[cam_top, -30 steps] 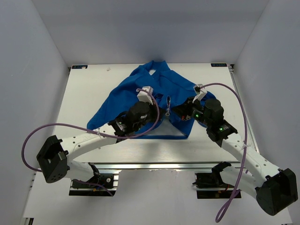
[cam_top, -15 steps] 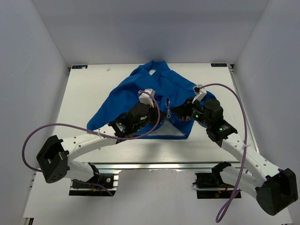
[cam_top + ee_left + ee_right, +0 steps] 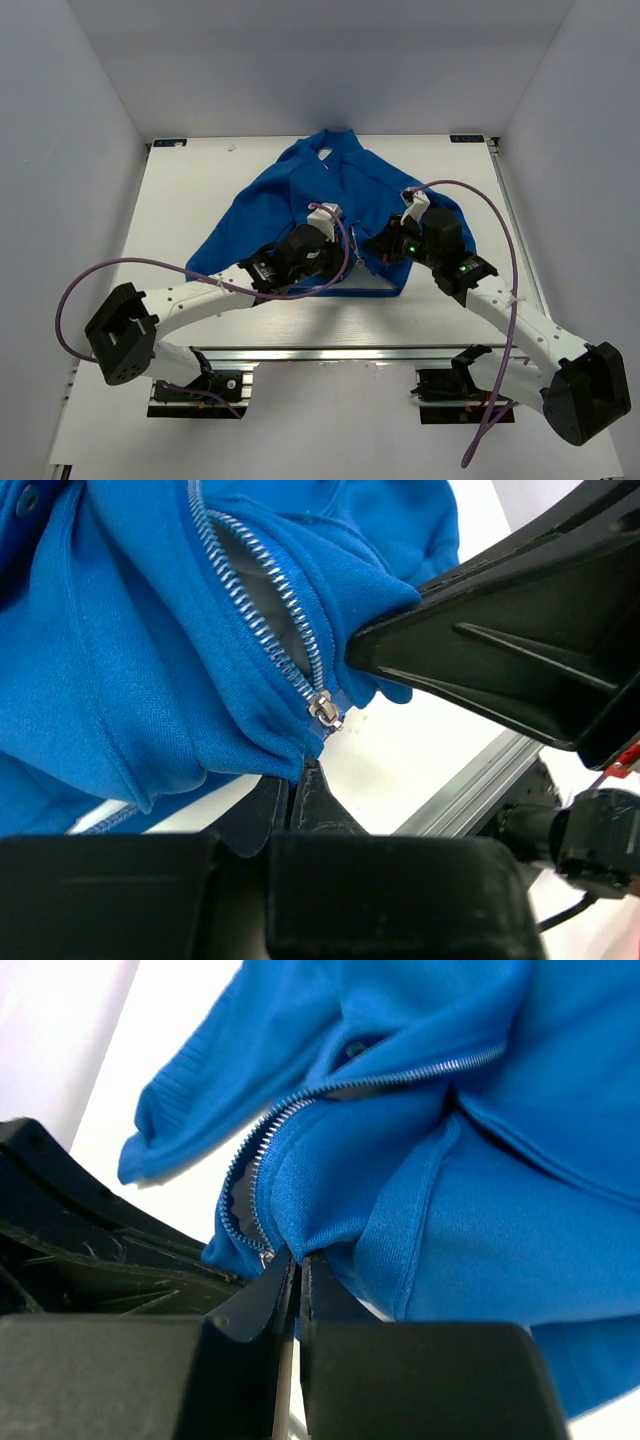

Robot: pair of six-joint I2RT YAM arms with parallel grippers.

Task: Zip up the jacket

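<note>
While the jacket (image 3: 300, 190) lies spread on the table (image 3: 180, 190), both grippers pinch its hem (image 3: 235, 742) at the foot of the zipper (image 3: 268, 605).

Seen from above, the jacket covers the middle of the table toward 12 o'clock, with its collar (image 3: 330, 145) at 12, the hem at 6 and one sleeve (image 3: 225, 245) trailing to 8; the left gripper (image 3: 300, 772) reaches in from 8 o'clock, jaws closed tight on a fold of blue hem just under the metal end piece (image 3: 325, 710) of the zipper; the right gripper (image 3: 298, 1260) reaches in from 4 o'clock, jaws likewise closed tight on the hem beside the lowest teeth; the two grippers sit just beside each other, tips almost meeting at the hem's centre; in the left wrist view the two tooth rows stand apart above the end piece, pale grey showing between them; the fabric bunches at both grips.
</note>
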